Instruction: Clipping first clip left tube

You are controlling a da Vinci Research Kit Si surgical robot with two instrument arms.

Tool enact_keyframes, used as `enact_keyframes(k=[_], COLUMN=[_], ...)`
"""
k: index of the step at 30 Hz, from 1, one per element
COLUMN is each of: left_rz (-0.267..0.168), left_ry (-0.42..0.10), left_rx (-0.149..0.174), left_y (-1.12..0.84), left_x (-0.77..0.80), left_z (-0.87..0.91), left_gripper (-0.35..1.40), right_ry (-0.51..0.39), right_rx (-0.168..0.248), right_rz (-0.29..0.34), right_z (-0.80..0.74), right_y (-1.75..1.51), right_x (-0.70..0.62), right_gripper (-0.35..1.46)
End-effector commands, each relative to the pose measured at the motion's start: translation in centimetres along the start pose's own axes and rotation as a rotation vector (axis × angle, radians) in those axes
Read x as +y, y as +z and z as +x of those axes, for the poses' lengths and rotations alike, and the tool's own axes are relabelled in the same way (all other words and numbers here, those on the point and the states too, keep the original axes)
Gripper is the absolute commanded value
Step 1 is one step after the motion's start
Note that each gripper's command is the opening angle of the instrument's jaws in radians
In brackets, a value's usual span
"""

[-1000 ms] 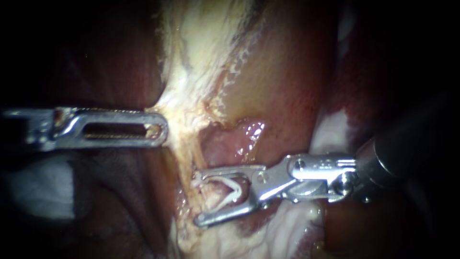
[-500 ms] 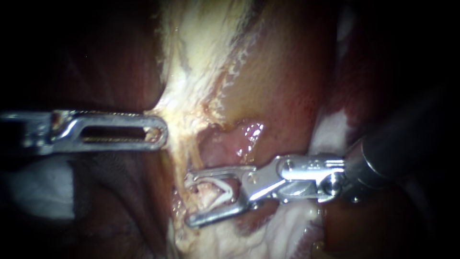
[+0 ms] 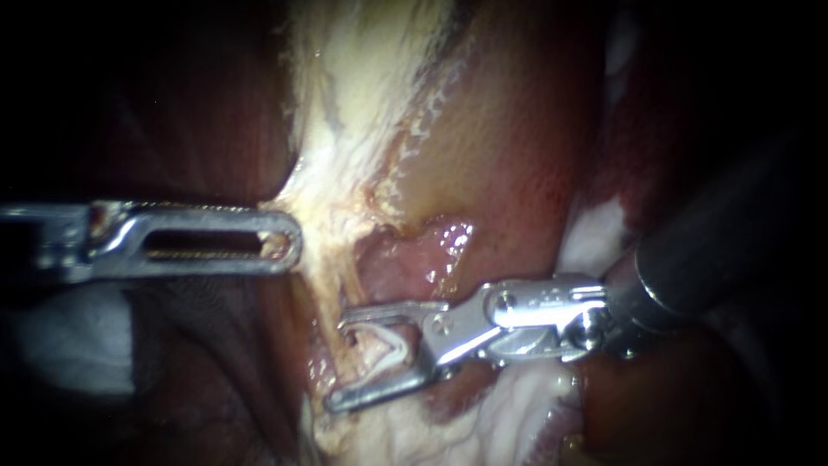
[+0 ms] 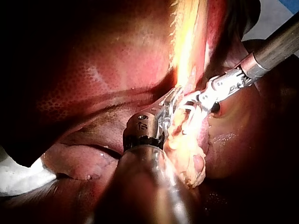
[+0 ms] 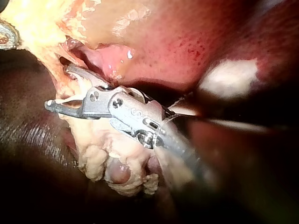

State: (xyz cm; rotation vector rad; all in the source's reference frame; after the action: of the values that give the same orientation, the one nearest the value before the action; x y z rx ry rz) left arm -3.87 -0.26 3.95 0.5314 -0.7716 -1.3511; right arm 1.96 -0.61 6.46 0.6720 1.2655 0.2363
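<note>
A pale yellowish tube (image 3: 339, 274) runs down from the pale tissue sheet (image 3: 354, 103) between dark liver lobes. My right instrument (image 3: 339, 362) comes in from the right. Its jaws stand apart, hold a white V-shaped clip (image 3: 394, 347), and straddle the tube. In the right wrist view, these jaws (image 5: 58, 88) reach past the pale strand, with the clip (image 5: 70, 99) between them. My left instrument (image 3: 280, 237), with slotted jaws, is shut on the edge of the pale tissue and holds it to the left. In the left wrist view, the left jaws (image 4: 169, 105) sit next to the right instrument (image 4: 194, 103).
Reddish liver (image 3: 517, 155) lies to the right of the pale sheet, and a pink glistening patch (image 3: 440, 246) sits just above the right instrument. White gauze (image 3: 69, 336) is under the left shaft. A lumpy pale fat mass (image 5: 107, 154) hangs below the right instrument's jaws.
My right instrument has slid left and slightly down, so the tube sits deeper between its jaws and clip. The left instrument holds still.
</note>
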Motion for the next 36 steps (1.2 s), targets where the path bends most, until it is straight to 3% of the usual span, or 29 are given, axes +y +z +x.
enact_keyframes(k=[1,13,36], left_rz=[0.001,0.003,0.000], left_ry=[0.000,0.001,-0.001], left_rx=[0.001,0.002,0.000], left_y=[0.00,0.03,0.11], left_x=[0.01,0.07,0.04], left_z=[0.00,-0.04,-0.06], left_gripper=[-0.35,-0.35,-0.35], right_ry=[-0.005,-0.002,0.015], right_rx=[0.006,0.055,0.052], right_rz=[0.012,0.099,0.087], right_z=[-0.01,0.09,-0.08], right_y=[0.00,0.00,0.33], right_x=[-0.02,-0.20,-0.11], right_gripper=[0.59,0.57,0.51])
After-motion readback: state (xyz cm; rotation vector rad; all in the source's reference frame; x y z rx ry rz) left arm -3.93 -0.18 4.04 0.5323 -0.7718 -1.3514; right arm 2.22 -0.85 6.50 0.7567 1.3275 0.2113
